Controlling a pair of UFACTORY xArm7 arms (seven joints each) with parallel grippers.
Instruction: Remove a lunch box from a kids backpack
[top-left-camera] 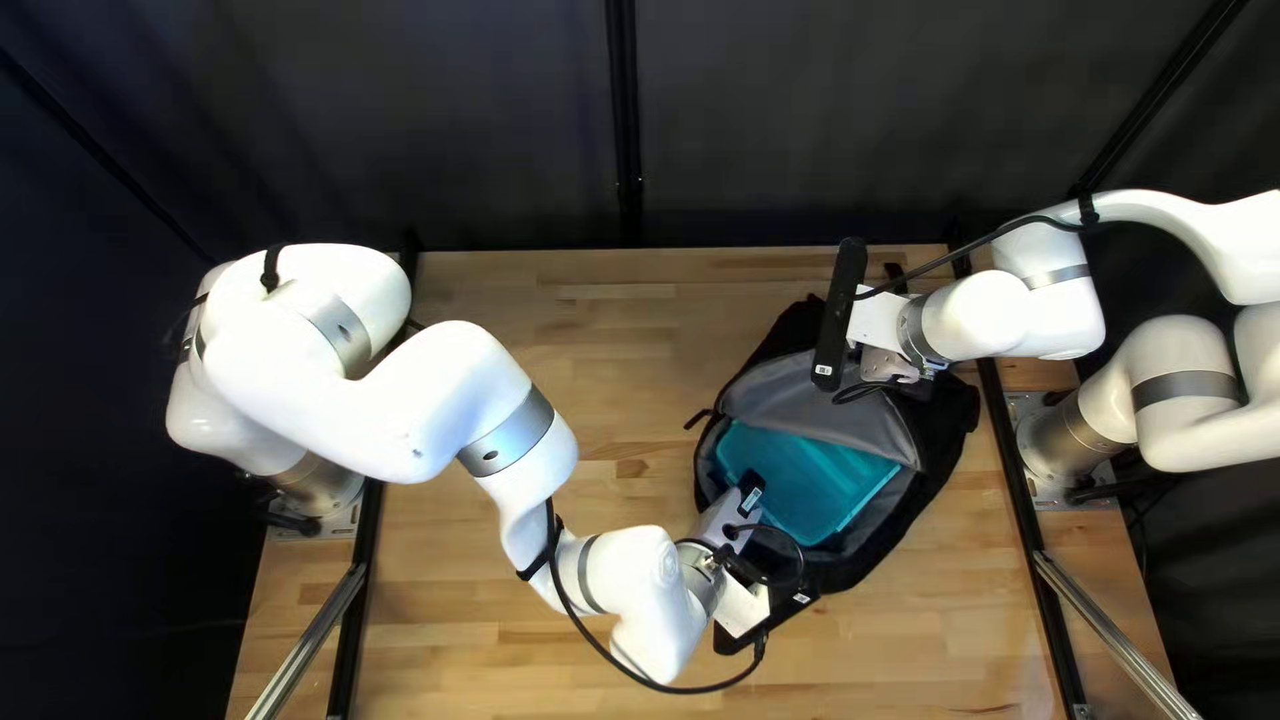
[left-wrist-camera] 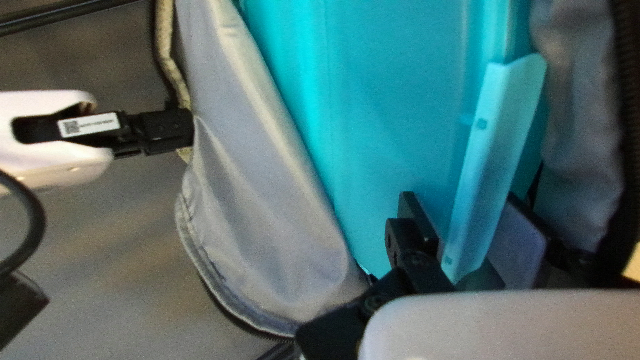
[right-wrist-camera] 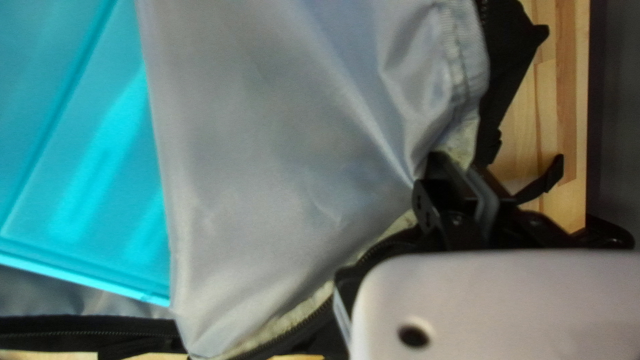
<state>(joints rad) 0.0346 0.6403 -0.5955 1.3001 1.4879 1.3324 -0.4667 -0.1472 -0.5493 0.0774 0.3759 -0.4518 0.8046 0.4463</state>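
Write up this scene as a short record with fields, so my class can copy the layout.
Bag: black, unzipped, lying on the table
Flap: grey-lined, folded back
Box: teal, still inside the bag
Left gripper: at the box's clip; grip unclear
Right gripper: jaws shut on the flap's edge

Lunch box (left-wrist-camera: 393, 120): smooth teal plastic, light sheen.
Latch (left-wrist-camera: 497, 147): paler plastic, smooth.
Backpack lining (right-wrist-camera: 280, 133): thin grey cloth, creased, satin sheen.
Backpack shell (top-left-camera: 944, 454): black cloth, matt.
Zip (left-wrist-camera: 630, 100): ribbed, rough.
Table (top-left-camera: 574, 307): smooth wood, low sheen.
Curtain (top-left-camera: 400, 120): dark cloth, matt.
Left arm (top-left-camera: 454, 387), right arm (top-left-camera: 1174, 234): white, smooth, semi-gloss; satin metal bands (top-left-camera: 507, 434).
2 rails (top-left-camera: 307, 644): bare metal, glossy.
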